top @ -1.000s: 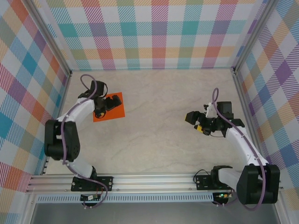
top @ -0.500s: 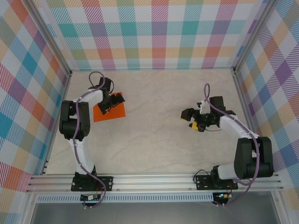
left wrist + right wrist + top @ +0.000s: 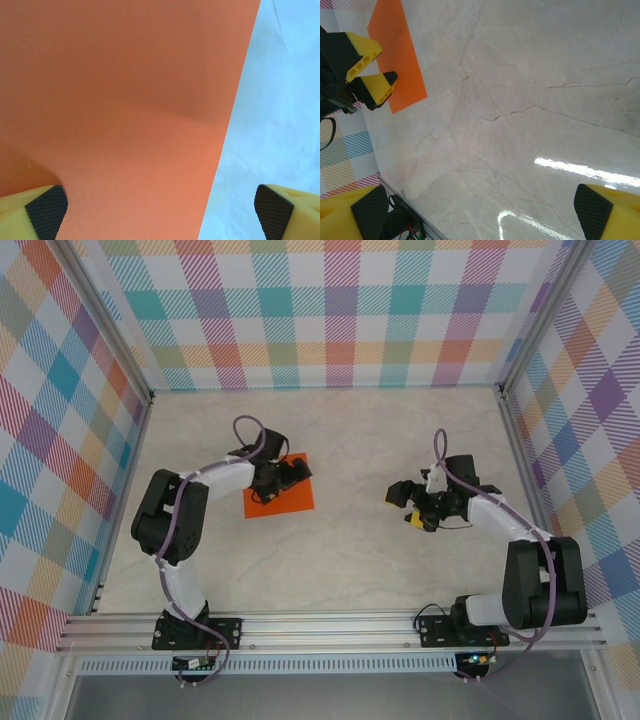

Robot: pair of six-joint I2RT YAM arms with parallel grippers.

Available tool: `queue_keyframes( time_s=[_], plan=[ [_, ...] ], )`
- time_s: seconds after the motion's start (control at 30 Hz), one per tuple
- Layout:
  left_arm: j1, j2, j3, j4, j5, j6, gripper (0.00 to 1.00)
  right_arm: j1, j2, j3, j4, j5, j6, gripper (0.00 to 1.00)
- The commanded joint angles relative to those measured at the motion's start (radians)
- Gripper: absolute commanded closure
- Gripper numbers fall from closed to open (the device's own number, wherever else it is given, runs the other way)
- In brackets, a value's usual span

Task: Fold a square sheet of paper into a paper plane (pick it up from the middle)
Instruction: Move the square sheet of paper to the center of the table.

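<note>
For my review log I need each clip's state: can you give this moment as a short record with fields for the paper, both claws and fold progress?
paper: square sheet of paper, orange, lying on the table, no crease visible
left claw: open, close over the sheet's edge, one finger above paper and the other above bare table; contact cannot be told
right claw: open, holding nothing, well apart from the sheet
fold progress: not started

matt orange paper point(image 3: 125, 100), glossy table point(image 3: 530, 90), perhaps stone
</note>
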Motion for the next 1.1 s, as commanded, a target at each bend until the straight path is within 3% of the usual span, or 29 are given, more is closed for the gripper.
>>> queue_keyframes(
  time_s=[0.0,0.13,0.27,0.5,0.73,0.9,1.07],
  plan=[
    [-0.127,0.015,-0.048,-0.005,0.032,-0.137,0.0,0.029,-0.039,-0.004,-0.014,0.018,0.016,0.03],
    [-0.233,-0.003,-0.063,0.075,0.009,-0.193,0.0,0.05,-0.05,0.007,-0.04,0.035,0.017,0.07],
    [-0.267,-0.079,-0.059,0.034,-0.066,-0.179,0.0,0.077,-0.041,0.025,-0.038,0.04,0.027,0.13],
    [-0.267,-0.276,-0.09,-0.121,-0.245,-0.112,0.0,0.178,0.036,0.125,-0.013,0.084,0.066,0.23],
    [-0.225,-0.527,-0.258,-0.171,-0.378,-0.118,0.0,0.302,0.186,0.261,0.007,0.141,0.094,0.31],
    [-0.175,-0.685,-0.387,-0.185,-0.382,-0.119,0.0,0.38,0.305,0.365,0.002,0.175,0.118,0.33],
    [-0.159,-0.723,-0.443,-0.167,-0.353,-0.11,0.0,0.429,0.39,0.43,0.001,0.21,0.141,0.35]
  ],
)
